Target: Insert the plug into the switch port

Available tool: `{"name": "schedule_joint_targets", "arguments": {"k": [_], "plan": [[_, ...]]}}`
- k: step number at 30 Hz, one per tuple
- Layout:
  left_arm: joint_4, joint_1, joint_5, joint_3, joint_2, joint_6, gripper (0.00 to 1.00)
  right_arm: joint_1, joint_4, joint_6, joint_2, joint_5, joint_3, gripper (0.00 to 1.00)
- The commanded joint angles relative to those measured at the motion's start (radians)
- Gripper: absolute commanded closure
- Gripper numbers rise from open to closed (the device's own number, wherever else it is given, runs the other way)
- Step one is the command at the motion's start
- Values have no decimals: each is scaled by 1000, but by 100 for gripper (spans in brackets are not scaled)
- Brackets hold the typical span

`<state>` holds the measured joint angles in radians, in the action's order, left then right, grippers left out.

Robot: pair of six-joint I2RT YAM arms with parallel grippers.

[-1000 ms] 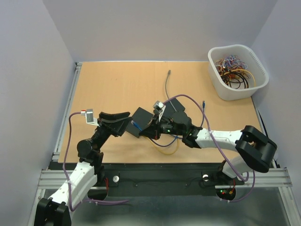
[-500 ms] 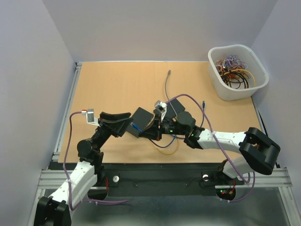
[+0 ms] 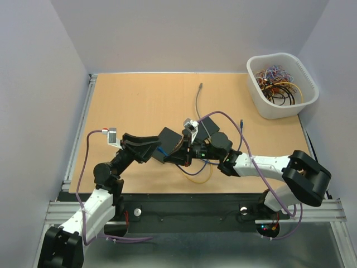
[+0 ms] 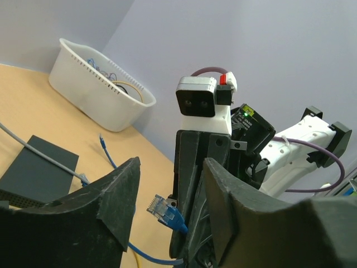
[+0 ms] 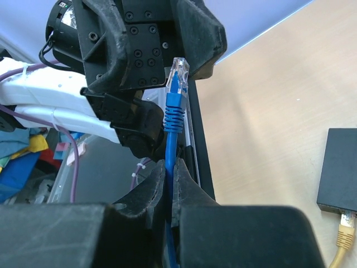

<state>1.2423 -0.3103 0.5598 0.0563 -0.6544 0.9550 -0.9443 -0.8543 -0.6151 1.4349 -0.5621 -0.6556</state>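
Plug, clear plastic with a blue boot, sits on the end of the blue cable and hangs in the air over the near half of the table, between the two grippers and apart from the switch

From its base at the near right, the right arm folds at the elbow by the table's right edge, and its forearm runs low and leftward across the wood. The right gripper is clenched on the blue cable just behind the boot. The left arm rises from the near left and leans forward and to the right. The left gripper has its fingers spread and grasps nothing. It faces the right gripper, and in the left wrist view the plug shows in the gap between its fingers, touching neither

The plug's long axis continues straight out from the right fingertips. Its tip points left at the left gripper's body and away from the switch, which lies flat on the table behind the right wrist

The tabletop is pale wood, closed in by plain lavender-grey walls. A white basket of tangled coloured wires stands in the far right corner. A grey cable runs up the table from the switch, and a yellow cable ends in a connector at the switch's edge
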Motion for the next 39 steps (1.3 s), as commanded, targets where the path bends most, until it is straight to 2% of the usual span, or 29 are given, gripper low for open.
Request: {"name": "schedule_joint_targets", "arguments": {"k": [1, 5, 11, 13, 14, 15, 17, 18, 20, 21, 23, 24, 28, 34, 39], "plan": [[80, -13, 43, -107, -1, -24, 44, -10, -104, -14, 18, -9, -29, 99], [82, -23, 48, -104, -10, -28, 51, -8, -127, -25, 32, -2, -30, 100], [83, -27, 55, -101, -8, -30, 72, -10, -152, -38, 51, 1, -32, 100], [78, -27, 55, -101, -7, -30, 85, -10, -157, -41, 52, 2, -29, 100], [68, -27, 52, -101, -10, -30, 97, -10, -158, -43, 50, 8, -27, 100], [57, -27, 49, -96, -8, -29, 100, -10, -157, -40, 50, 13, -26, 100], [22, -27, 40, -85, -4, -22, 100, -10, -155, -38, 41, 34, -21, 94], [-31, -27, 35, -78, 1, -21, 100, -10, -150, -35, 27, 44, -19, 74], [-107, -27, 16, -59, 25, -12, 100, -10, -60, 11, 0, 101, -27, 49], [-201, -27, -6, -17, 53, -4, 100, -10, 63, 64, -31, 135, -50, 37], [-315, -29, -38, 13, 85, -2, 100, -11, 206, 124, -62, 252, -85, 36], [-434, -29, -81, 42, 119, -1, 100, -11, 319, 171, -85, 290, -119, 36], [-703, -30, -187, 112, 157, 5, 100, -20, 474, 253, -125, 422, -160, 36], [-807, -30, -210, 157, 125, 56, 100, -86, 578, 321, -100, 522, -240, 39], [-860, -30, -235, 178, 118, 65, 100, -125, 584, 339, -32, 551, -305, 42]]}}
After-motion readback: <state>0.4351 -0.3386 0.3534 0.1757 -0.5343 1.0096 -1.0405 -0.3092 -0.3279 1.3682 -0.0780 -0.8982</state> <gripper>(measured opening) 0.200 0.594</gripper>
